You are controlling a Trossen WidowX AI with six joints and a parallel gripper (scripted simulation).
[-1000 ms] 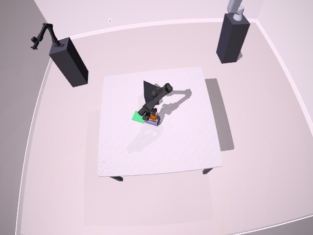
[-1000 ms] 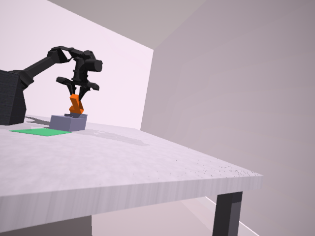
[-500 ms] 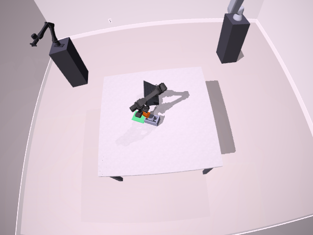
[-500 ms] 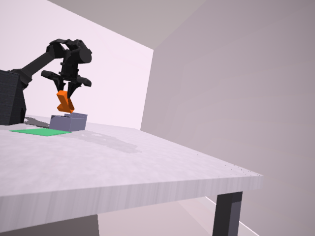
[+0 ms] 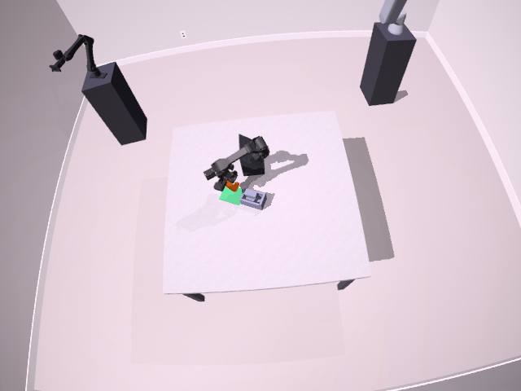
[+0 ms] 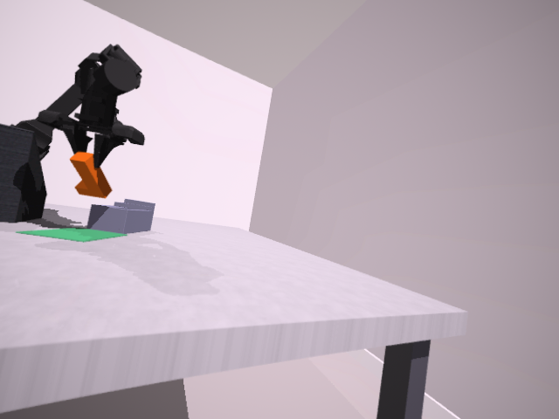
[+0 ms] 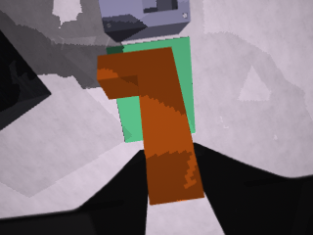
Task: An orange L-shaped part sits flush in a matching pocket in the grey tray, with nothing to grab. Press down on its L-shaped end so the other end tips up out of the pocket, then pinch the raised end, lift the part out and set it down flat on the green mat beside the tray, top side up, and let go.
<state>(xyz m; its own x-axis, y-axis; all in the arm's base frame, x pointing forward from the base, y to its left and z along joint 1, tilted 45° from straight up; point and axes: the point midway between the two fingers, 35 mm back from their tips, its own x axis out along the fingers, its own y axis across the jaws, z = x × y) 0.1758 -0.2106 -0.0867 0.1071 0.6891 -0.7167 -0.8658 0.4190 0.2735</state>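
Note:
My gripper (image 6: 88, 158) (image 7: 168, 152) (image 5: 224, 183) is shut on the straight end of the orange L-shaped part (image 6: 90, 176) (image 7: 161, 117) (image 5: 232, 185). The part hangs tilted in the air, its L-shaped end lowest, well above the green mat (image 6: 72, 234) (image 7: 183, 78) (image 5: 229, 196). In the wrist view the part lies over the mat. The grey tray (image 6: 126, 217) (image 7: 147, 22) (image 5: 257, 199) stands beside the mat with its pocket empty.
The arm's black base block (image 6: 16, 171) (image 5: 252, 161) stands behind the mat. The table edge (image 6: 225, 346) is far to the front. Two dark pedestals (image 5: 116, 103) (image 5: 387, 63) stand on the floor away from the table.

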